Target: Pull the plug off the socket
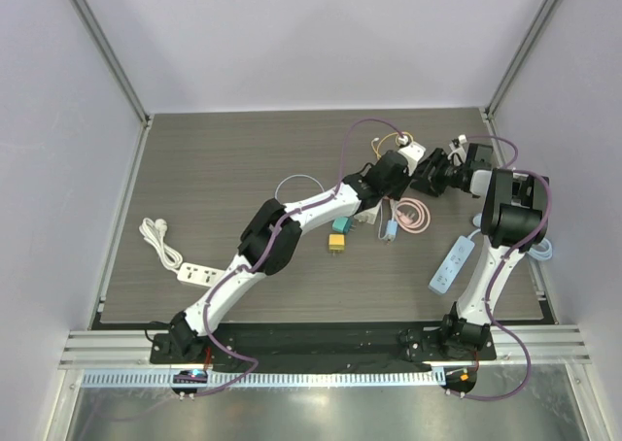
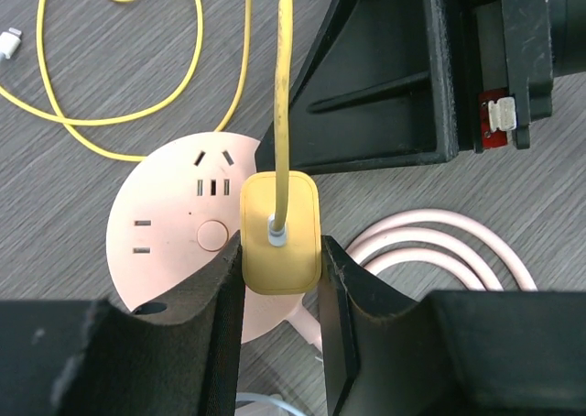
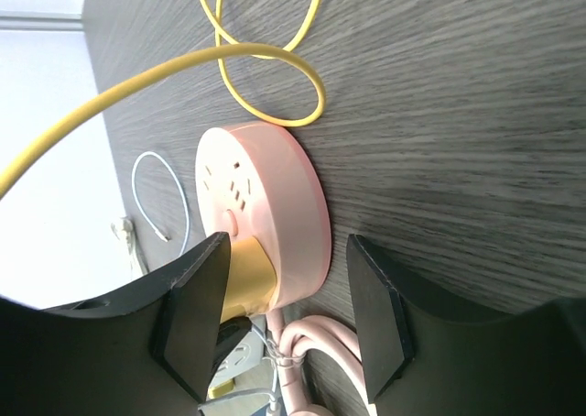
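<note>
Left fingers (image 2: pixel 211 297) clench the yellow plug (image 2: pixel 279 233) at three o'clock on the pink socket (image 2: pixel 165 224); right fingers (image 3: pixel 380 315) straddle it, unclenched. Grip looks set; next, the right fingers close on the socket.

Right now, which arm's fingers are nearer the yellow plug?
Left. The left fingers clamp the yellow plug on both sides; the right fingers straddle the pink socket edge just beside it.
</note>
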